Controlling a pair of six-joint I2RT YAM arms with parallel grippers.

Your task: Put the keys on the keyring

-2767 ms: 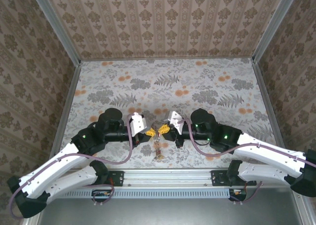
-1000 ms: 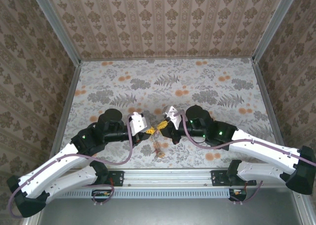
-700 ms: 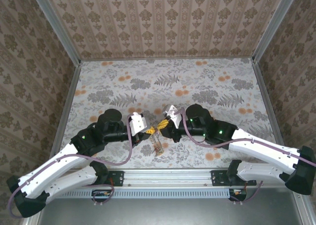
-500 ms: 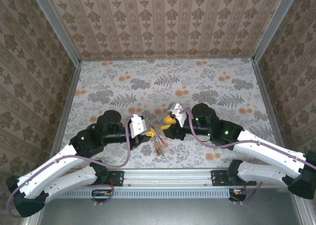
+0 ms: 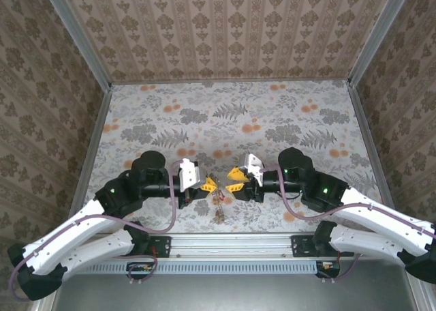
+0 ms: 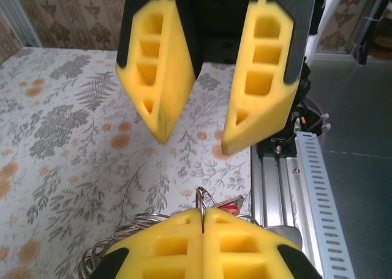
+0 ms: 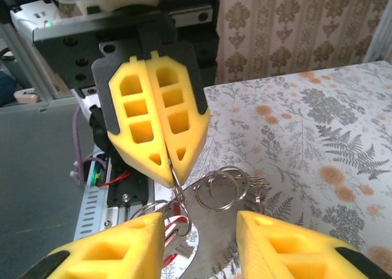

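Left gripper (image 7: 170, 169): we are keeping it clenched on one strand of the keyring (image 7: 223, 190), lifting the wire off the table (image 5: 272, 120) so the loops are hanging free for the other arm to work on.

Right gripper (image 6: 197, 141): we are closing its open, empty jaws. It is facing the left gripper nose to nose, just beside it and apart from it.

Keyring: its thin wire coils are hanging right under the left gripper's tips, between the two grippers, with one strand running up into the pinch.

Keys (image 5: 218, 207): they are dangling in a small bunch below the left gripper, over the near part of the table. The red key (image 6: 231, 203) is peeking out just beside the left gripper's tips. We cannot pick out the gold one for sure.

Why held so: we are judging that one arm is serving as a steady vice while the other does the threading. The tip-to-tip pose is keeping the ring in sight of both wrist cameras.

Change: a second ago the right gripper was closed and pressed against the left gripper at the ring. Now it is backing off to that gripper's right with its jaws spread — it has let go. The left gripper is staying put, still clenched.

Progress: we cannot tell whether both keys are already sitting on the ring — the bunch is too small and tangled.
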